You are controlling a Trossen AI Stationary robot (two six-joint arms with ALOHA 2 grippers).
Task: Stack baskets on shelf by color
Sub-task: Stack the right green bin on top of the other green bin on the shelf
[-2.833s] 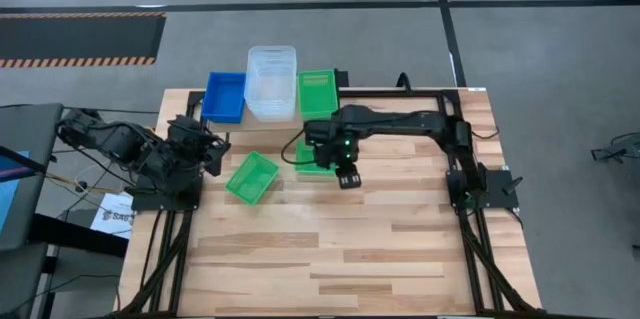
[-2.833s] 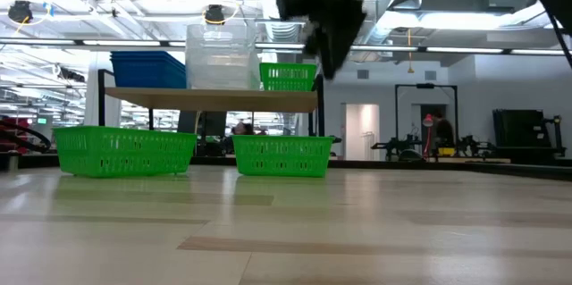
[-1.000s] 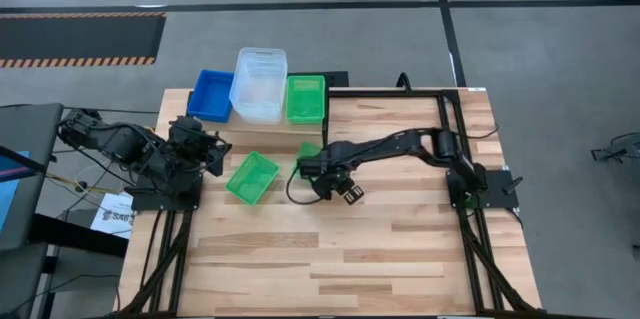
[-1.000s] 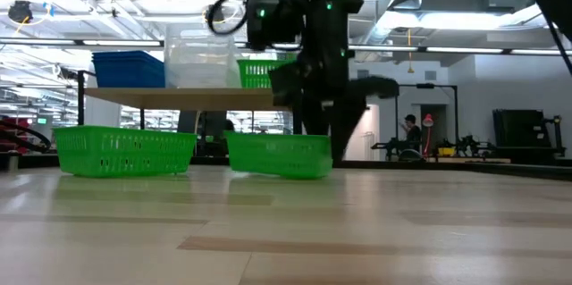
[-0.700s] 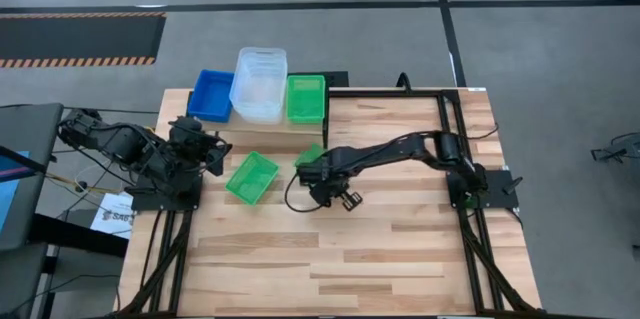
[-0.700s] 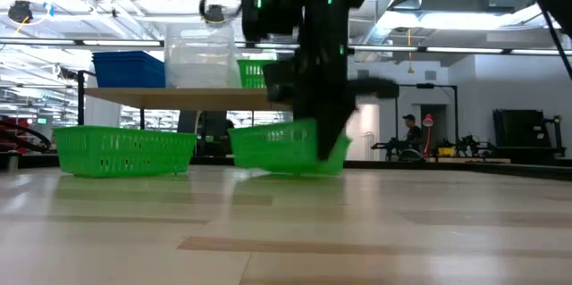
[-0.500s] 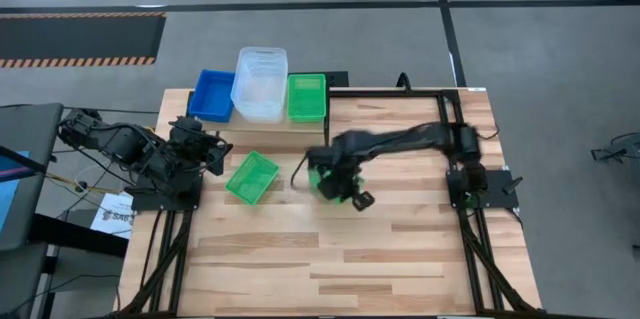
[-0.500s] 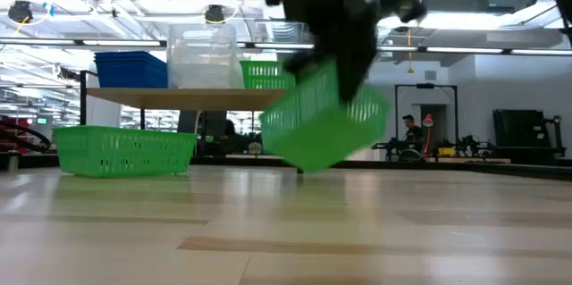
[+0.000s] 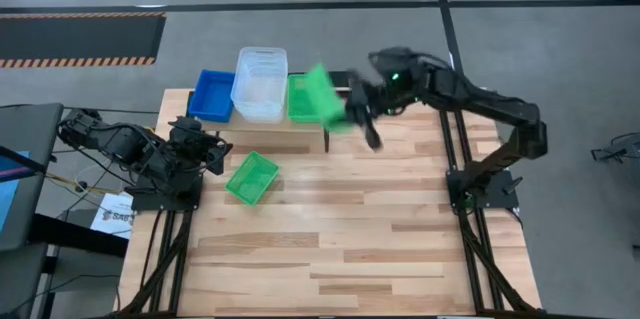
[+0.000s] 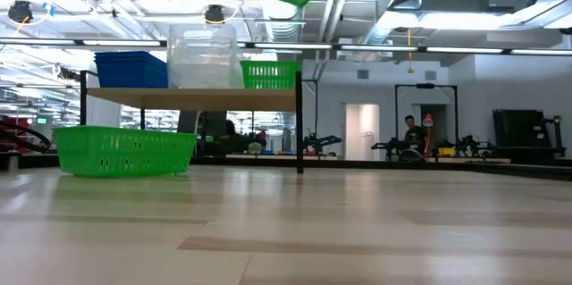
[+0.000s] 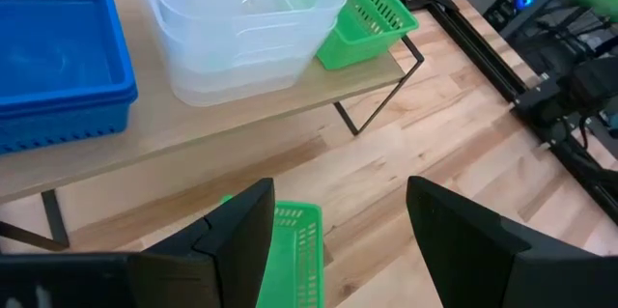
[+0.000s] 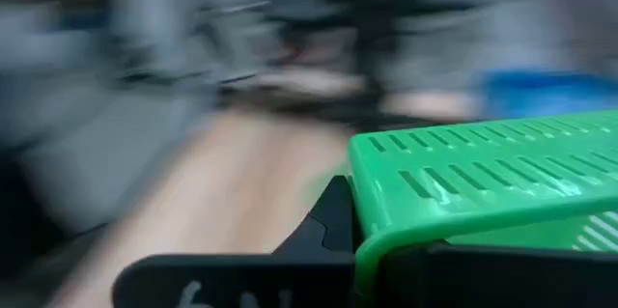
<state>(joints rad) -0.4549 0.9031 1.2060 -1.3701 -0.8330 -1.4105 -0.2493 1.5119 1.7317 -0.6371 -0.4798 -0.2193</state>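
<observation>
Gripping one green basket (image 9: 322,96) aloft, right hand (image 9: 356,109), two more green, blue stack (image 9: 212,96), clear stack (image 9: 260,83), left hand (image 11: 333,236) released.

left arm (image 9: 150,159): black, compact, chunky joints; loose dark cables with a few pale wires trailing from its base.
right arm (image 9: 470,99): black, long slim links, rounded joint housings; small green light near the wrist.
left pincer (image 11: 338,240): two broad, flat, matte black fingers (image 11: 473,240) with angled edges.
right pincer (image 12: 328,250): black, faint pale lettering on the housing.
mounts: black metal frame rails along the surface (image 9: 380,229).
</observation>
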